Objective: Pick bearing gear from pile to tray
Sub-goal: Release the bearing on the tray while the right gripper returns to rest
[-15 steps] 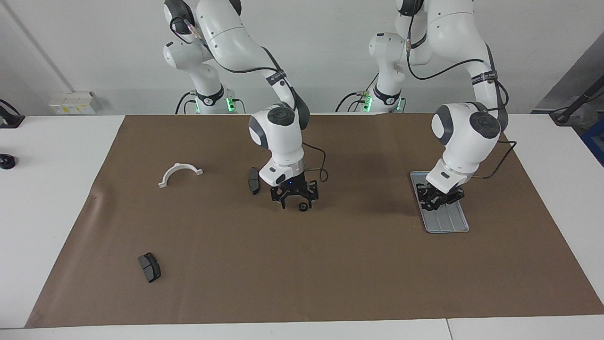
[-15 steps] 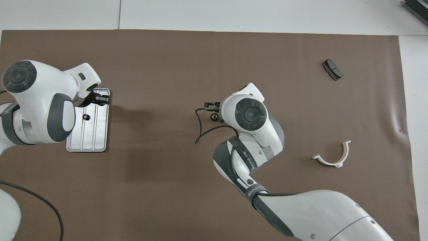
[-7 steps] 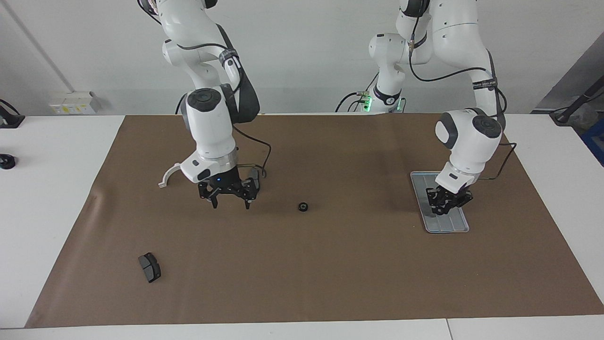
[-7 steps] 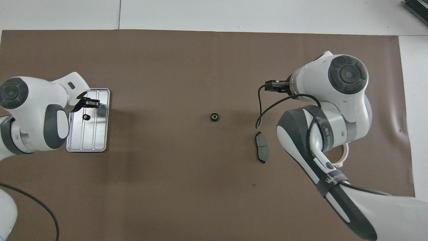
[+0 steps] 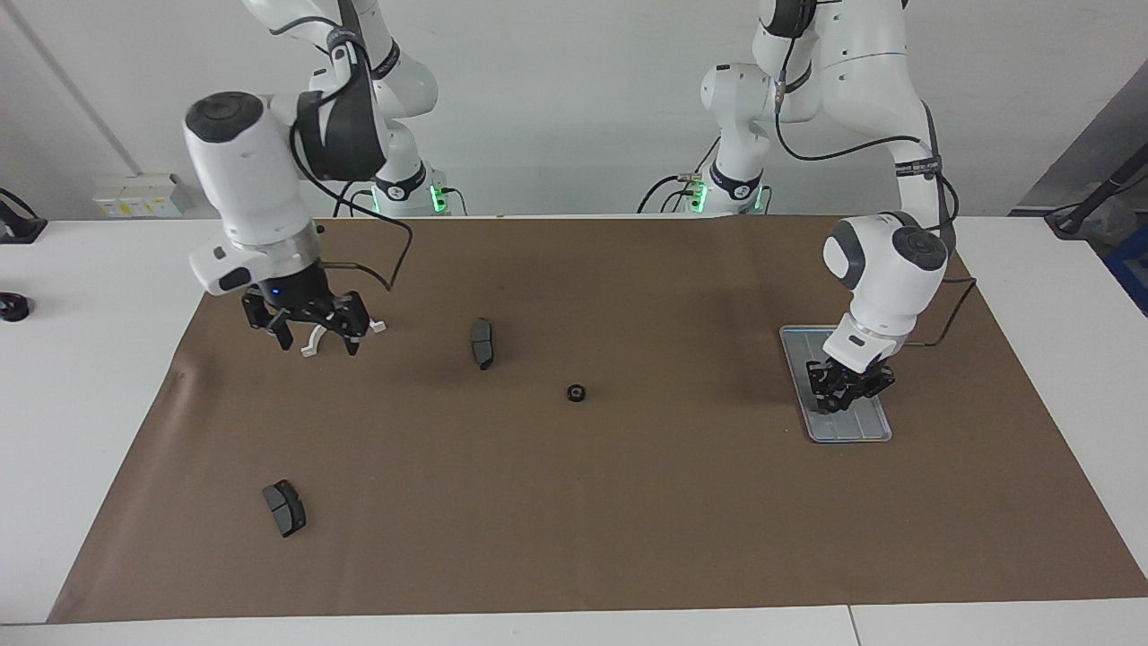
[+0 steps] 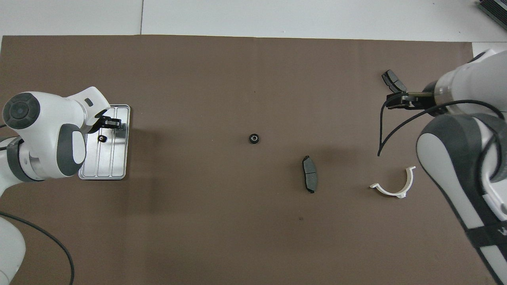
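Observation:
One small black bearing gear (image 5: pixel 576 392) (image 6: pixel 254 139) lies alone on the brown mat mid-table. A second gear (image 6: pixel 102 138) rests on the silver ridged tray (image 5: pixel 852 429) (image 6: pixel 103 170) at the left arm's end. My left gripper (image 5: pixel 839 395) (image 6: pixel 115 123) hangs low over the tray, just beside that gear; nothing shows between its tips. My right gripper (image 5: pixel 318 345) (image 6: pixel 390 101) is raised and open, with nothing in it, over the mat by the white half-ring bracket (image 6: pixel 386 190) at the right arm's end.
A dark brake pad (image 5: pixel 482 343) (image 6: pixel 309 174) lies between the loose gear and the bracket, nearer to the robots than the gear. Another brake pad (image 5: pixel 284 507) (image 6: pixel 393 81) lies farther out at the right arm's end. The brown mat (image 5: pixel 628 520) covers most of the table.
My right arm has swung away from the loose gear to its own end of the table and risen, uncovering the nearer brake pad. The left gripper shifted slightly over the tray.

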Robot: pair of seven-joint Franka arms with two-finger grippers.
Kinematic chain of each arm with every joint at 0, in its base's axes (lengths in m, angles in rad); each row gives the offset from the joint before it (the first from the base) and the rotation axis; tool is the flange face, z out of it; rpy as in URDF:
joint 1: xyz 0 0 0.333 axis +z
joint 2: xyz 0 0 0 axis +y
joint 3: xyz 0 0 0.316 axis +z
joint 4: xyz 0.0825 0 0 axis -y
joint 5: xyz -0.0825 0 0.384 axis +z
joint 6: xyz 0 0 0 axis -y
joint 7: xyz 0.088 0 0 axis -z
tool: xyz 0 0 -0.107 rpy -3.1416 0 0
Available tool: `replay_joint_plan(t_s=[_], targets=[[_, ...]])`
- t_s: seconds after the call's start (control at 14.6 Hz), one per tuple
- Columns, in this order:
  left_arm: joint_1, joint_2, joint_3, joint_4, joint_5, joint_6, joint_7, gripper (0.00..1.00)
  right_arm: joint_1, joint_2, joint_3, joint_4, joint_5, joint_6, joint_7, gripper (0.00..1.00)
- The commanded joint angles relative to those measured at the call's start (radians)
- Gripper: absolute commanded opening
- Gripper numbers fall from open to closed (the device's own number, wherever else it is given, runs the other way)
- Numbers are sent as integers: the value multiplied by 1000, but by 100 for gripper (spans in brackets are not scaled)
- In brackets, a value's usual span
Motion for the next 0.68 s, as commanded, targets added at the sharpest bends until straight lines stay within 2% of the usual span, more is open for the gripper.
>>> replay_joint_plan(t_s=[0.0,0.21,0.41,0.62], targets=[[1,-8,-2,-4,-11,25,16,100,-49,-50,15,64,8,-152,-82,100],[-11,-28,-2,19,-11,-7,8,100,-58,-55,11,204,8,-387,-82,100],[-55,-61,-15,60,-11,-88,4,100,-44,-78,11,178,21,-421,-65,100],[-149,-54,-12,129,-11,-172,-101,100,-44,-79,4,178,45,-425,-54,100]])
